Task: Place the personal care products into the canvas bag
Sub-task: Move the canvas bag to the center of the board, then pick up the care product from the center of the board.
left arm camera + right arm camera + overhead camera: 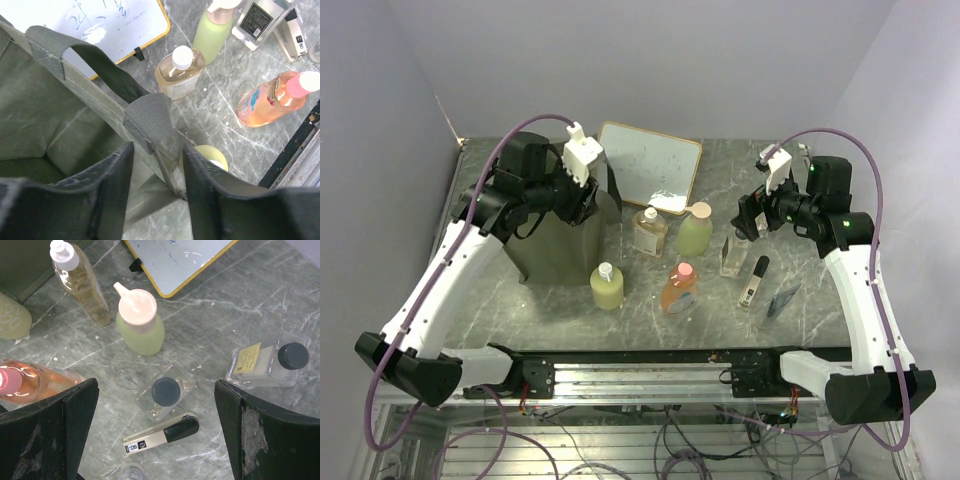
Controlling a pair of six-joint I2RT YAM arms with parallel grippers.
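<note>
The only thing I can half read is on the slim black-capped tube (160, 436) lying under my right wrist — its small white label carries what looks like "50", seen upside down. One clear bottle (267, 362) has a yellow label with dark print too fine to make out. From my left wrist, the whiteboard (125, 25) bears blue marker scrawl I cannot decipher. The dark label on the other clear bottle (260, 17) is a blur — so is the coloured label on the orange bottle (272, 97).
</note>
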